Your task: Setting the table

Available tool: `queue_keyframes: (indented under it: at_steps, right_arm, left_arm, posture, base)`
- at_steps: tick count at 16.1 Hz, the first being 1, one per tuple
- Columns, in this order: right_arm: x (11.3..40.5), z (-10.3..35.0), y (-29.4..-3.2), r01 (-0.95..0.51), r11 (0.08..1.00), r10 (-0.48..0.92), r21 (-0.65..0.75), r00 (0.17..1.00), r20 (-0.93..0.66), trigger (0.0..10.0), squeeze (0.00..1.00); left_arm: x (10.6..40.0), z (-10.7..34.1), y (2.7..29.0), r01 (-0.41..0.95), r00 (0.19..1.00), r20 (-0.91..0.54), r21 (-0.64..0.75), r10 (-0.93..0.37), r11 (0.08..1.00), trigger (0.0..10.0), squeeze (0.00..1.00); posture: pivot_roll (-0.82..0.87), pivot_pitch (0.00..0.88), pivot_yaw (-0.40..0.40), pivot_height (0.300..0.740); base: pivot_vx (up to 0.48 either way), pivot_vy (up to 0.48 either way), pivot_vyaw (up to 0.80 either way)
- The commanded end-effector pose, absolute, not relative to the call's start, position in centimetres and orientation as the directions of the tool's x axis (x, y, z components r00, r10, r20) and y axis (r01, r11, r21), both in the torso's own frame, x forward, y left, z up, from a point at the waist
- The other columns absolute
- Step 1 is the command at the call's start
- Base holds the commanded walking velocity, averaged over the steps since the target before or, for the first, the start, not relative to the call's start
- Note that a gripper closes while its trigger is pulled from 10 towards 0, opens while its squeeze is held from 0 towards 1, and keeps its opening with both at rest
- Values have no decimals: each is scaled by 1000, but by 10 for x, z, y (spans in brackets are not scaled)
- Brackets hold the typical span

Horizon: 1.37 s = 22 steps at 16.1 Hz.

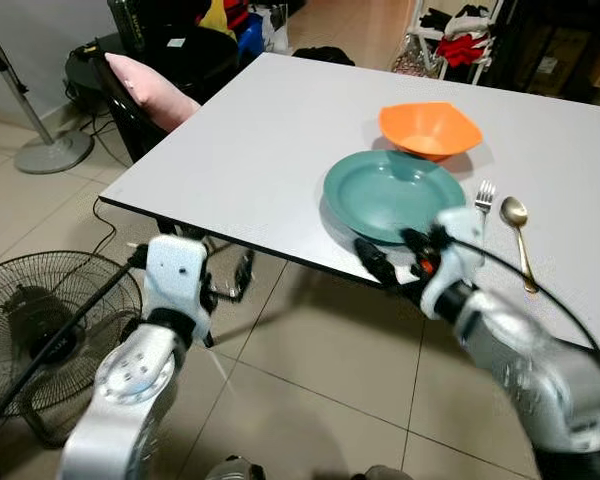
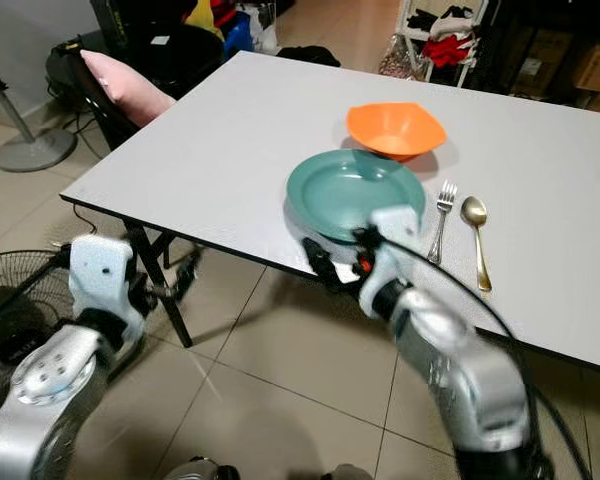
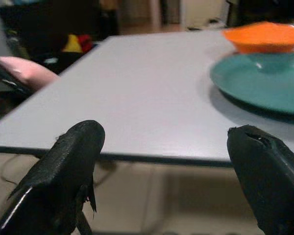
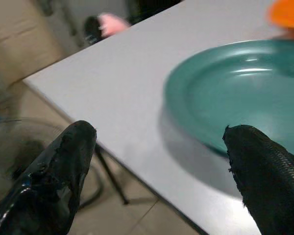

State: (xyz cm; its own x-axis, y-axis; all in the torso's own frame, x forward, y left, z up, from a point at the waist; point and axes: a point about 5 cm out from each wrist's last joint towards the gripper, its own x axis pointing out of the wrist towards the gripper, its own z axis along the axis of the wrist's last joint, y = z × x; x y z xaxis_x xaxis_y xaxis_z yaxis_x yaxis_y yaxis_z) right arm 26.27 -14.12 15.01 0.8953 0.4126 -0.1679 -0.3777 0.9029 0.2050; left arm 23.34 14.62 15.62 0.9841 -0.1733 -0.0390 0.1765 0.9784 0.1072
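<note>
Hovering with fingers spread at the matte grey table's (image 1: 250,150) near edge: right gripper (image 1: 392,256) beside glossy round teal plate (image 1: 392,193); left gripper (image 3: 171,171), likewise spread, further left.

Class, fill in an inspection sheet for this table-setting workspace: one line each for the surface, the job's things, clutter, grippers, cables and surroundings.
Surface: white table, mostly bare.
Job's things: teal plate near the front edge; orange bowl just behind it; fork and spoon side by side to the plate's right.
Clutter: nothing seen on the table.
Grippers: right gripper open at the table's front edge, just short of the plate; left gripper open, above and in front of the table edge, holding nothing.
Cables: black cable looping over the right arm; loose cords on the floor.
Surroundings: floor fan at left, chair with pink cushion, tiled floor.
</note>
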Motion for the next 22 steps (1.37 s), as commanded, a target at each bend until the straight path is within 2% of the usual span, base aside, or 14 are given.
queue_keyframes:
  at_steps: [1,2,3,5,7,9,11,15,16,18,22]
  right_arm:
    - [264,160,-145,-346,920,370,185,922,-116,10000,1000]
    - [264,158,-147,-311,935,334,170,934,-127,10000,1000]
    - [267,155,-150,-251,962,264,106,955,-137,10000,0]
    - [271,158,-150,-214,975,220,63,970,-103,10000,0]
    - [272,156,-149,-246,967,252,68,961,-112,10000,0]
    - [275,152,-153,-195,978,203,68,969,-139,10000,0]
    - [277,151,-151,-202,977,211,73,965,-155,10000,0]
    - [270,151,-139,-328,943,332,54,933,-141,10000,0]
    - [267,149,-137,-371,928,369,9,919,-137,10000,0]
    - [263,149,-133,-451,891,452,41,880,-142,10000,0]
    - [263,146,-137,-482,875,482,44,863,-152,10000,0]
  left_arm:
    - [236,160,147,145,989,-14,118,-144,982,10000,0]
    - [237,162,147,122,992,1,115,-123,986,10000,0]
    - [240,165,147,123,992,18,105,-125,987,10000,0]
    - [242,166,149,107,994,21,129,-111,986,10000,0]
    - [243,166,152,78,996,25,121,-82,990,10000,0]
    - [242,165,152,71,997,20,100,-74,992,10000,0]
    - [239,163,150,82,996,16,109,-84,991,10000,0]
    - [236,163,151,70,997,20,111,-73,991,10000,0]
    - [234,163,152,69,997,14,122,-72,990,10000,0]
    - [230,162,154,53,999,4,117,-54,992,10000,0]
    - [217,158,162,-2,1000,-21,110,4,994,10000,0]
  posture:
    - [-151,24,57,740]
    - [-152,22,56,740]
    - [-148,24,54,740]
    - [-145,28,51,740]
    - [-144,33,45,740]
    - [-143,37,42,740]
    - [-142,42,38,740]
    - [-143,43,37,740]
    - [-143,43,37,740]
    - [-138,47,39,740]
    - [-124,51,34,740]
  base:
    - [0,0,0]
    - [0,0,0]
    - [0,0,0]
    - [0,0,0]
    - [0,0,0]
    - [0,0,0]
    - [0,0,0]
    - [0,0,0]
    - [0,-401,0]
    - [0,-480,800]
    - [0,-480,800]
